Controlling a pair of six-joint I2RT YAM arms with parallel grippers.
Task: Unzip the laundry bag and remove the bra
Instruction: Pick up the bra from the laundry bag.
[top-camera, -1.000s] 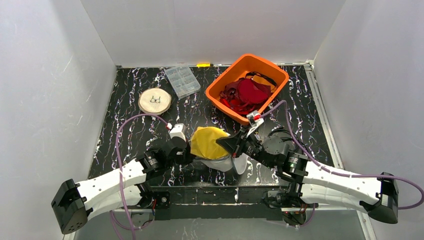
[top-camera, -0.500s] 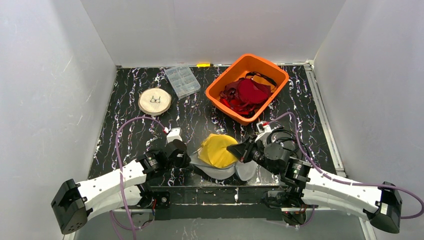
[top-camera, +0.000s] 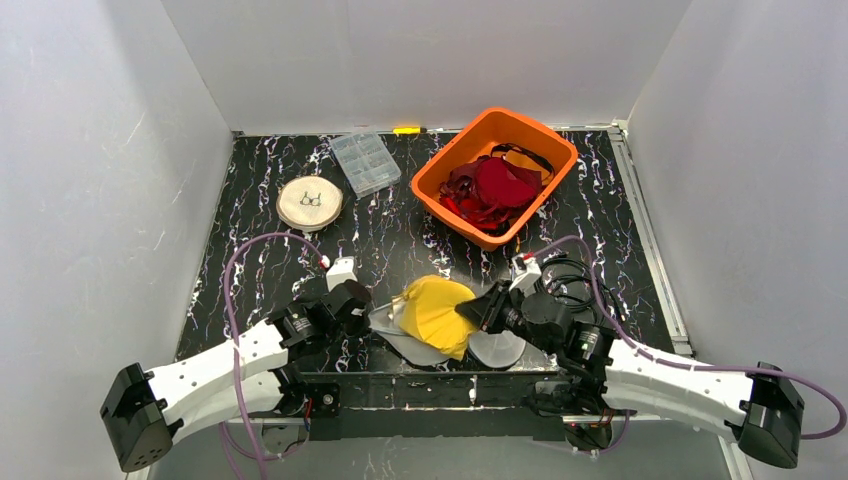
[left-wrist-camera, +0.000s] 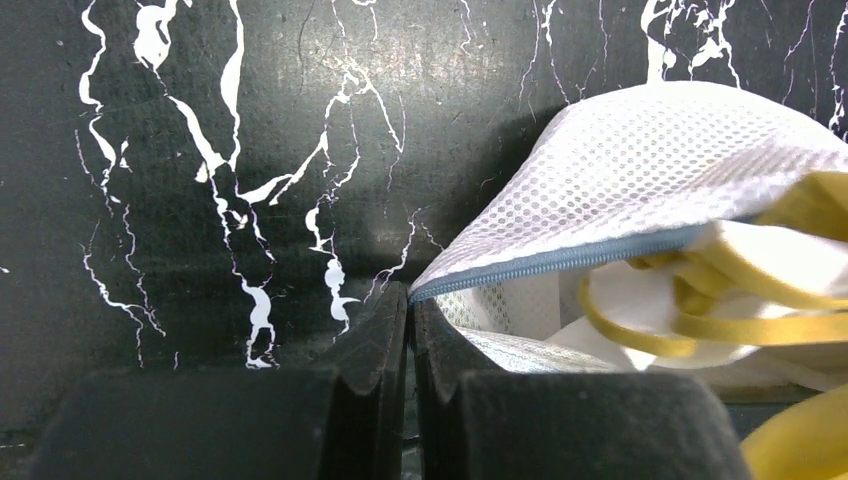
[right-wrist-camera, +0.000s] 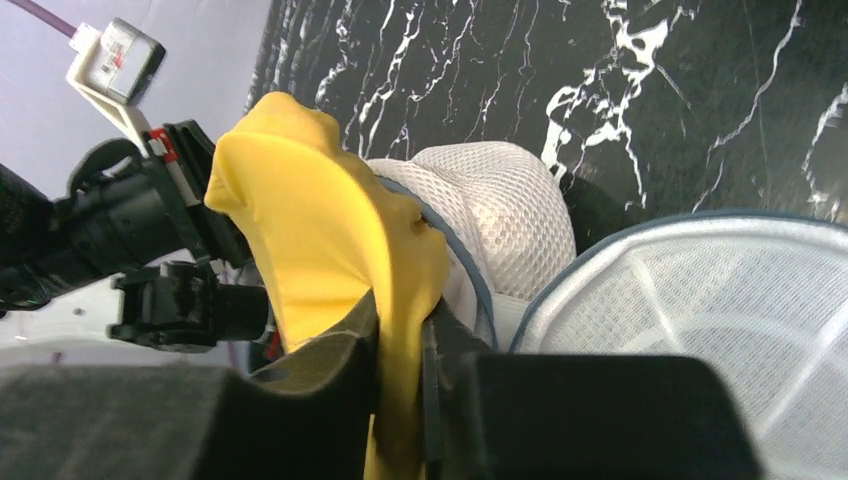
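The white mesh laundry bag (top-camera: 398, 338) lies unzipped at the table's near edge, its blue-grey zipper (left-wrist-camera: 560, 262) gaping. A yellow bra (top-camera: 435, 310) sticks halfway out of it, and yellow straps (left-wrist-camera: 740, 270) show inside the opening. My left gripper (top-camera: 372, 318) is shut at the bag's zipper end (left-wrist-camera: 410, 295), pinching the mesh edge. On the right, my right gripper (top-camera: 470, 312) holds the bra's yellow cup (right-wrist-camera: 310, 230) between its fingers (right-wrist-camera: 400, 310). The bag's round mesh panel (right-wrist-camera: 720, 310) lies flat beside it.
An orange bin (top-camera: 440, 175) of dark red garments (top-camera: 495, 185) stands at the back right. A clear plastic compartment box (top-camera: 364, 162) and a round wooden disc (top-camera: 310, 202) sit at the back left. A small yellow item (top-camera: 407, 130) lies at the far edge.
The right arm has lowered the bra; the bag now rests flat on the table. The right gripper has dropped and shifted slightly right with the bra.
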